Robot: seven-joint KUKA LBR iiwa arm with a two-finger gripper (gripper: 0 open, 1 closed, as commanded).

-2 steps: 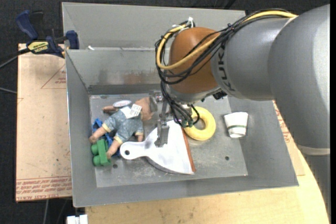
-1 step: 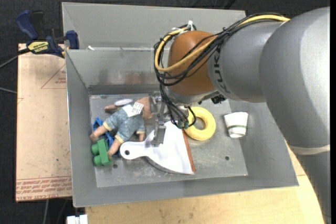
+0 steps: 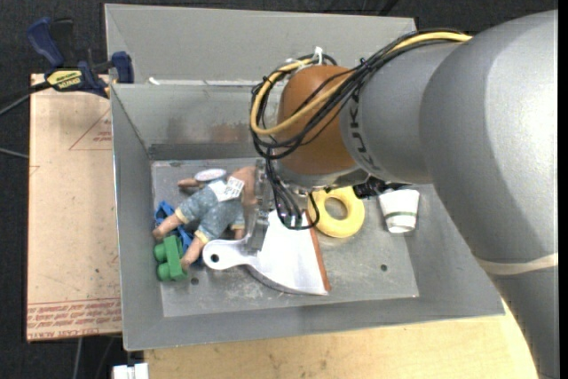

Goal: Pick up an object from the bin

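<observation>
Arm [image 3: 461, 120]: reaches in from the right, orange wrist cover low over the bin's middle to get the gripper down.
Bin [image 3: 133, 191]: grey metal, sloped walls, so things gather on the flat floor.
Scoop [image 3: 284, 262]: white, orange edge, flat at front centre, handle pointing left.
Doll [image 3: 209, 209]: grey clothes, paper tag, lying left of centre, against the scoop handle.
Gripper [image 3: 259, 213]: down between doll and scoop; open or closed, cannot tell.
Likely pick: doll or scoop, unclear which.
Ring [image 3: 340, 216]: yellow, just right of gripper.
Cup [image 3: 399, 210]: white, beside ring.
</observation>
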